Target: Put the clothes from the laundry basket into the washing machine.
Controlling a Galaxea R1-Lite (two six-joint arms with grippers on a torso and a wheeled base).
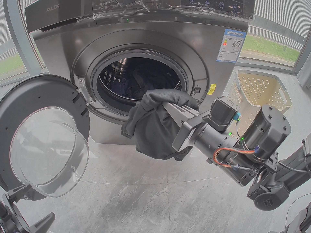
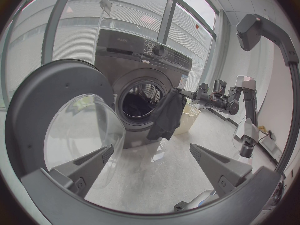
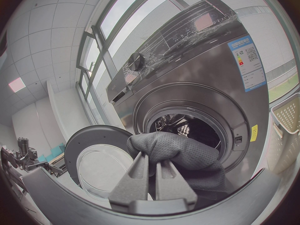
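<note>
Head view has us mid-transfer: our right gripper (image 1: pixel 168 106) is clenched on a dark grey garment (image 1: pixel 152 130), holding it just in front of the washing machine (image 1: pixel 142 26), at the lower rim of the open drum (image 1: pixel 139 78). The cloth bunches over the fingers (image 3: pixel 139 172) and hangs below them, outside the opening. Next, we judge, we must push forward and slightly up so the trailing folds clear the rim before letting go. Our left gripper (image 2: pixel 150 147) hangs spread and empty near the open door (image 1: pixel 42 136). The laundry basket (image 1: pixel 262 88) stands right of the machine.
</note>
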